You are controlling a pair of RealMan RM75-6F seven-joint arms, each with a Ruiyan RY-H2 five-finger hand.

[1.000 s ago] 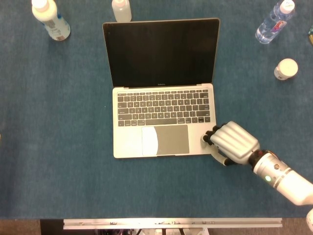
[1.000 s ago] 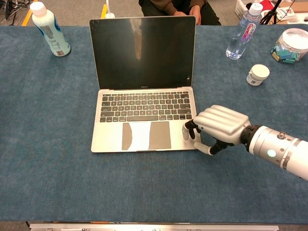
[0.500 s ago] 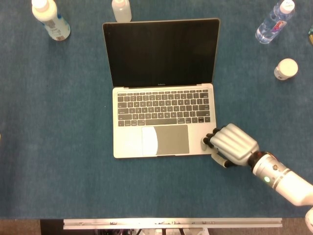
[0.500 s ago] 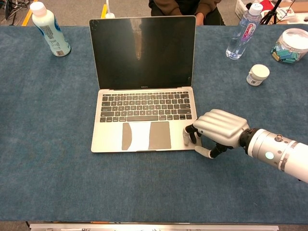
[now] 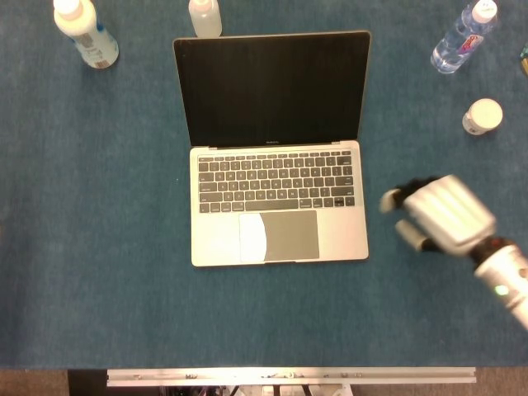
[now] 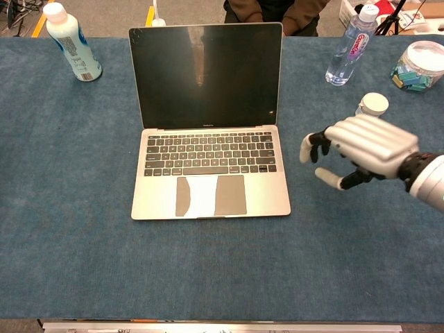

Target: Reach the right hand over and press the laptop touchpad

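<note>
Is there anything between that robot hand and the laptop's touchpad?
Only bare blue tablecloth and the laptop's palm rest separate the right hand from the touchpad, clearest in the head view.

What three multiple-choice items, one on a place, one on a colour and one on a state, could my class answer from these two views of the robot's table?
1. Where is the right hand?
A. Pressing the touchpad
B. Off the laptop's right side, clear of it
C. On the keyboard

2. What colour is the table cover?
A. Blue
B. Red
C. White

3. What state is the laptop in?
A. Lid shut
B. Lid open, screen lit
C. Lid open, screen dark

Answers:
1. B, since both views show the hand right of the laptop with cloth between them, away from the touchpad.
2. A, since the cloth is blue all around the laptop.
3. C, since the lid stands up and the screen is black.
</note>
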